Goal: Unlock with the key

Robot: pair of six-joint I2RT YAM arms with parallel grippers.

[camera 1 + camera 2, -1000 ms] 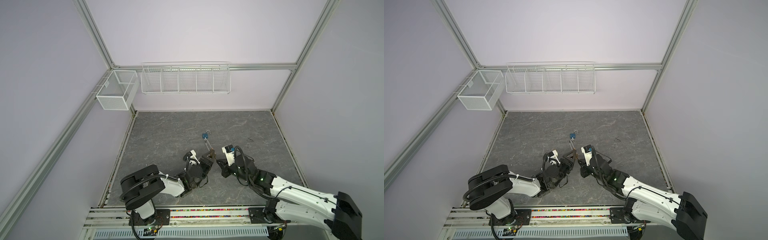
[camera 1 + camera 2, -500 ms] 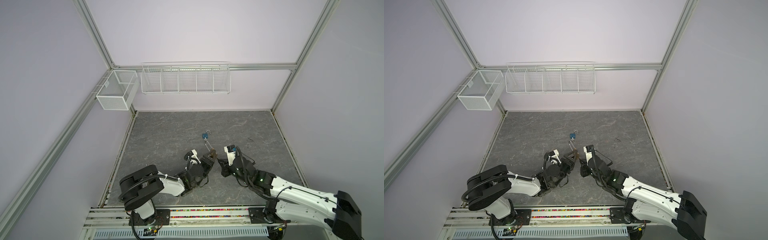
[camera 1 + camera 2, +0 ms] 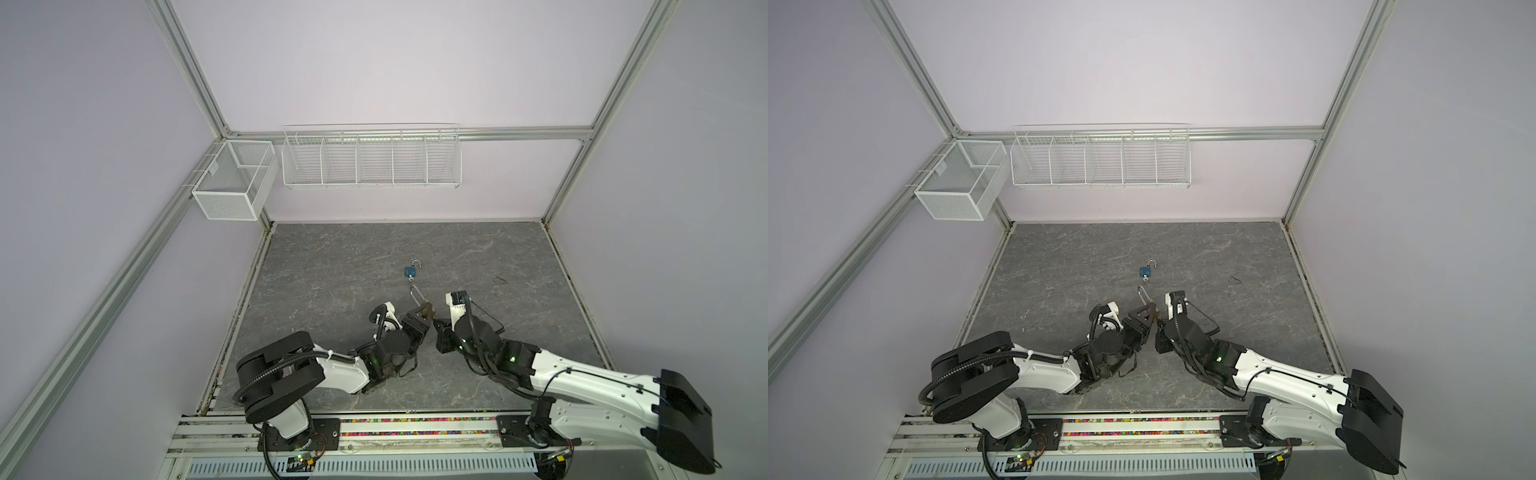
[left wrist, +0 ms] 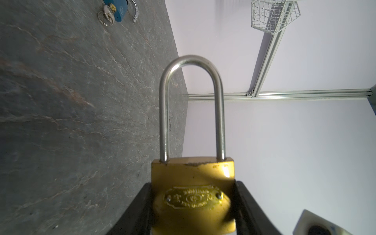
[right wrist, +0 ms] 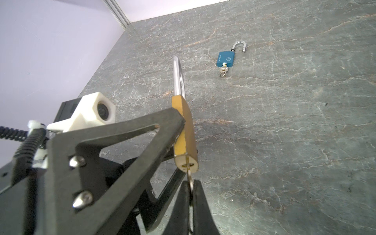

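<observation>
Two grips; one key (image 5: pixel 189 178) at risk.
Our left jaws pinch the brass padlock (image 4: pixel 193 175) above the near table (image 3: pixel 332 257); right jaws pinch its inserted key; we fear off-axis twisting jams it.

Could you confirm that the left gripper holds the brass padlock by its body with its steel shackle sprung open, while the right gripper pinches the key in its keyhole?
No: the left wrist view shows the steel shackle closed, both legs seated in the brass padlock. The left gripper does hold its body; the right gripper pinches the key.
</observation>
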